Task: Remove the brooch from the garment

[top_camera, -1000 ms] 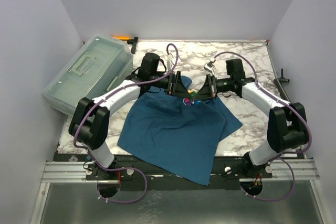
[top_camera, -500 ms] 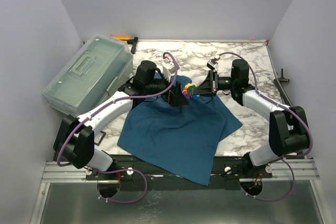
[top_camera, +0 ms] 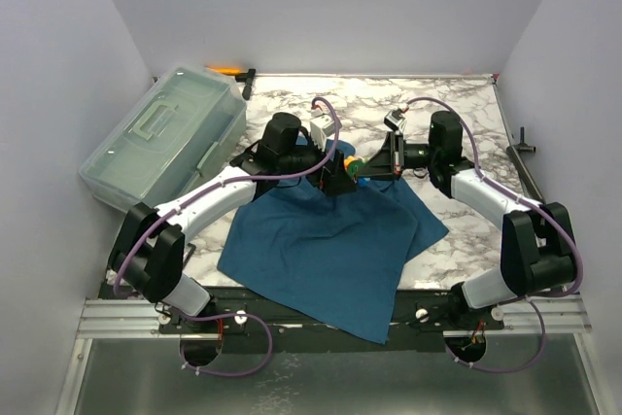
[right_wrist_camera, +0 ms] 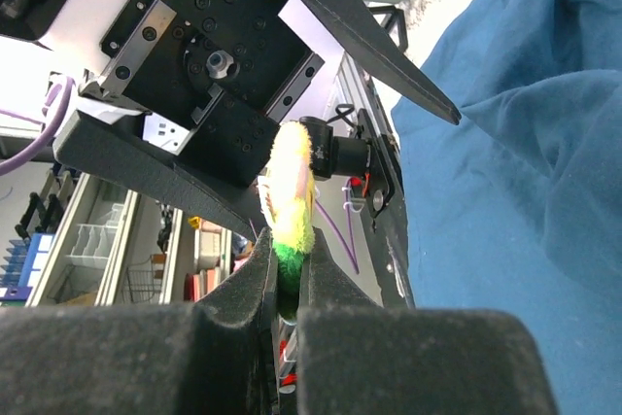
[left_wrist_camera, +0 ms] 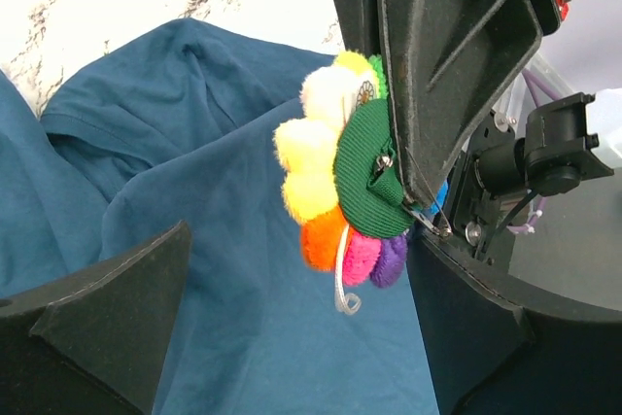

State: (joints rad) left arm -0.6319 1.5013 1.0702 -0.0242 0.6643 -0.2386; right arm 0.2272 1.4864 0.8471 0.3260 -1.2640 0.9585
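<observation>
The brooch (top_camera: 355,164), a fuzzy flower of yellow, orange, pink, purple and green, hangs in the air well above the garment (top_camera: 330,240), a teal T-shirt spread on the table. My right gripper (top_camera: 381,164) is shut on the brooch (right_wrist_camera: 289,201), pinching its green edge between both fingers. In the left wrist view the brooch (left_wrist_camera: 340,187) shows its green back, an open pin and a clear plastic loop, with the garment (left_wrist_camera: 194,191) below it. My left gripper (top_camera: 335,177) stands open right beside the brooch, its fingers on either side and holding nothing.
A translucent lidded box (top_camera: 165,138) sits at the back left of the marble table (top_camera: 457,114). An orange-handled tool (top_camera: 228,70) lies behind the box. A black knob (top_camera: 523,146) sticks up at the table's right edge.
The brooch was already in the air in my right gripper. My left gripper has opened wider beside the brooch.
</observation>
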